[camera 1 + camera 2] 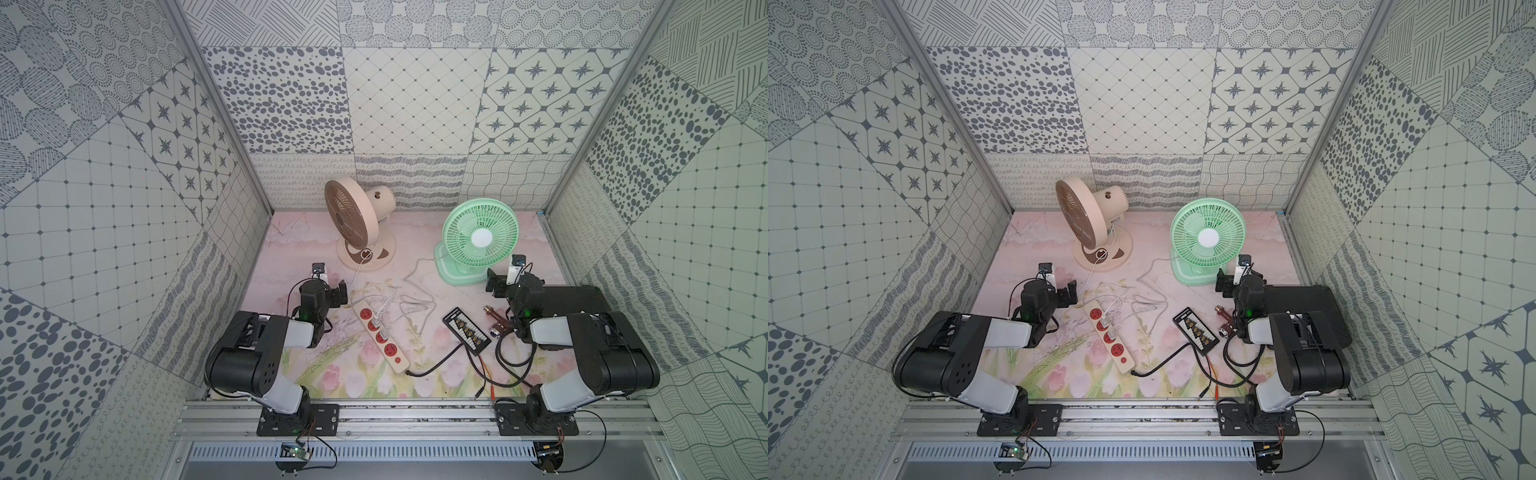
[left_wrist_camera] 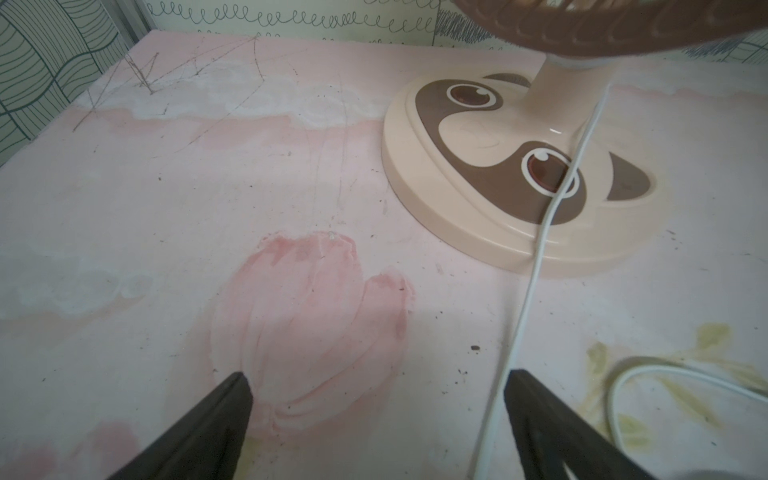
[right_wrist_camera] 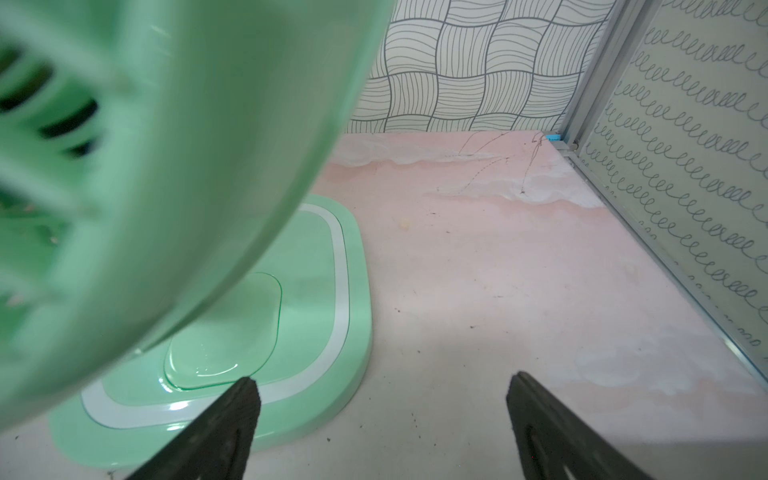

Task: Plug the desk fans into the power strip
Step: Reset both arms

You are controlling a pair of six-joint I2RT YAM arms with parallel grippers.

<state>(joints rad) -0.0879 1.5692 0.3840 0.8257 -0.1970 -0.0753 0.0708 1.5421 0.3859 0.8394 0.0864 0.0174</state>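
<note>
Power strip (image 1: 390, 350) lies mid-bench (image 1: 291, 249) between the arms, white plugs (image 1: 376, 323) apparently seated in its middle sockets; left gripper (image 2: 376, 378) and right gripper (image 3: 382, 380) stand wide, empty, beside the fans (image 1: 357, 216), so little seems left.

Both top views look down (same table (image 1: 291, 257)); wrist views sit low.

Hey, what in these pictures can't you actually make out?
- Which white cords reach the power strip: thin and tangled in both top views.
- Green fan head: blurred, too close, in the right wrist view.
- Cream fan head: cut off by the left wrist view's edge.
- Brown object: partly behind the right arm, both top views.
</note>
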